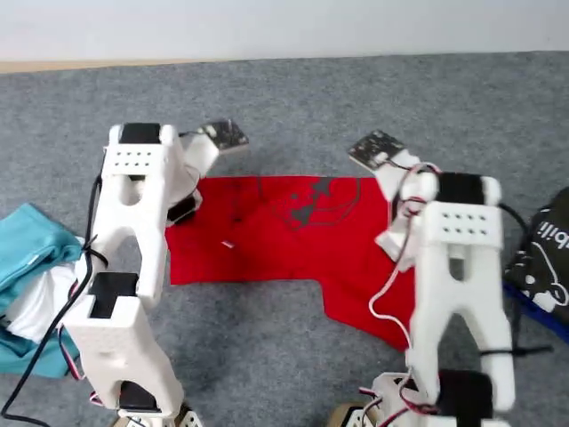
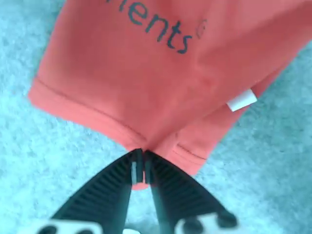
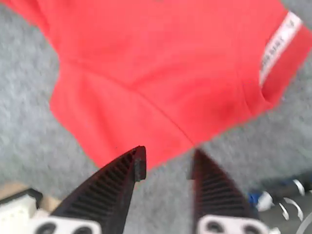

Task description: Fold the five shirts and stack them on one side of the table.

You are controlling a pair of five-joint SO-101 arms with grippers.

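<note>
A red shirt [image 1: 284, 236] with dark print lies partly folded on the grey table [image 1: 293, 98], in the middle between the two arms. My left gripper [image 2: 140, 168] is shut on the shirt's hem [image 2: 141, 141] at its left side; a small white tag [image 2: 242, 100] shows on the cloth. My right gripper [image 3: 166, 165] hangs open just over the edge of the red shirt [image 3: 161, 73], with nothing between its fingers. A white label strip [image 3: 275, 46] runs along one fold there.
A pile of teal and white shirts [image 1: 31, 276] lies at the table's left edge. Dark and blue clothing [image 1: 547, 258] sits at the right edge. A pale strip [image 1: 89, 64] borders the table at the back.
</note>
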